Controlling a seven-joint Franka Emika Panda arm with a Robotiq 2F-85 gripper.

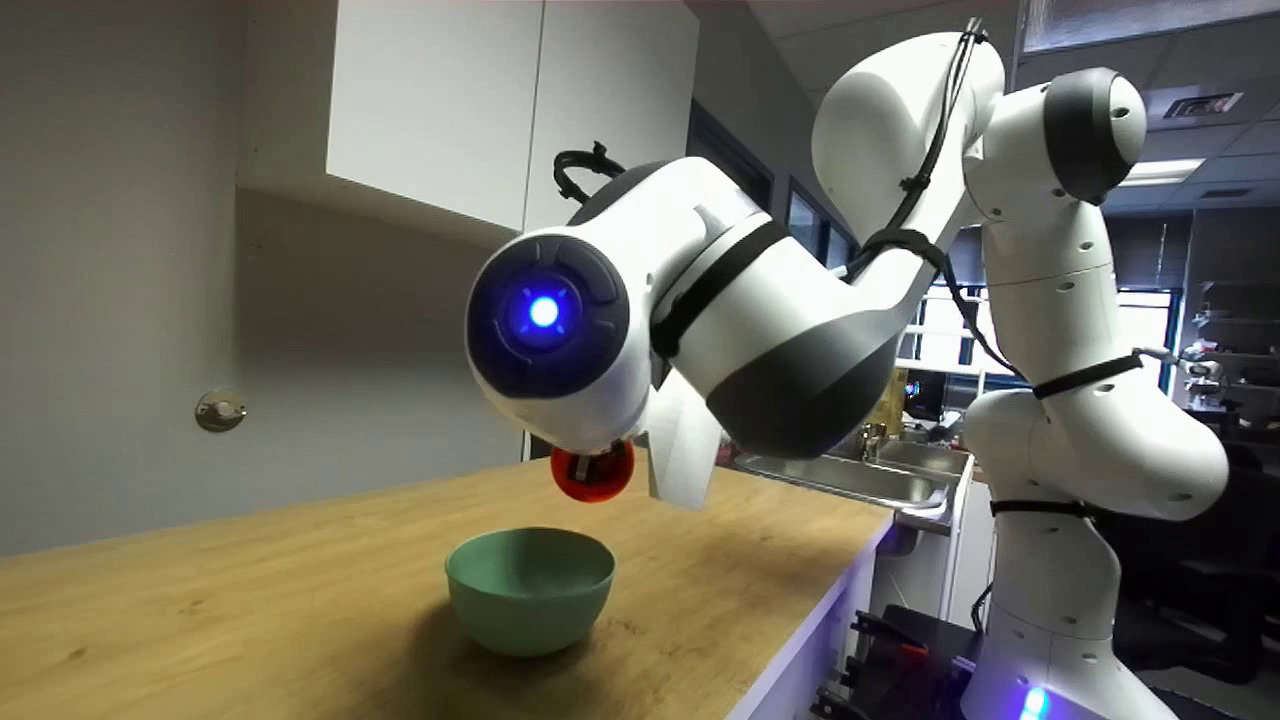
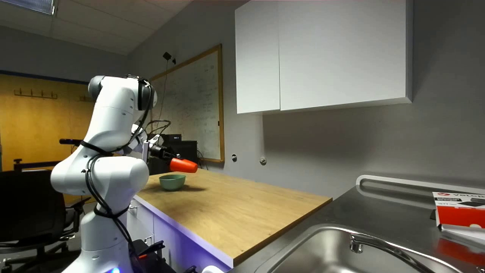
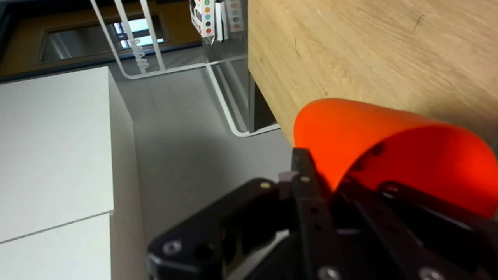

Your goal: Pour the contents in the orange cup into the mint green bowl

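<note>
The orange cup (image 2: 183,165) is held in the air, lying roughly on its side with its wider mouth toward the gripper. It also shows in an exterior view (image 1: 593,476), partly behind the wrist, and in the wrist view (image 3: 350,120). My gripper (image 3: 325,181) is shut on the cup's wall at the rim, one finger outside and one inside. The gripper also shows in an exterior view (image 2: 171,155). The mint green bowl (image 1: 530,592) stands upright on the counter, below the cup; it also shows in an exterior view (image 2: 172,182). No contents are visible in the cup or bowl.
The wooden counter (image 1: 250,610) runs along a grey wall. White wall cabinets (image 1: 440,110) hang above it, close to the arm. A metal sink (image 2: 326,246) and a red-white box (image 2: 460,212) are beyond the counter's end.
</note>
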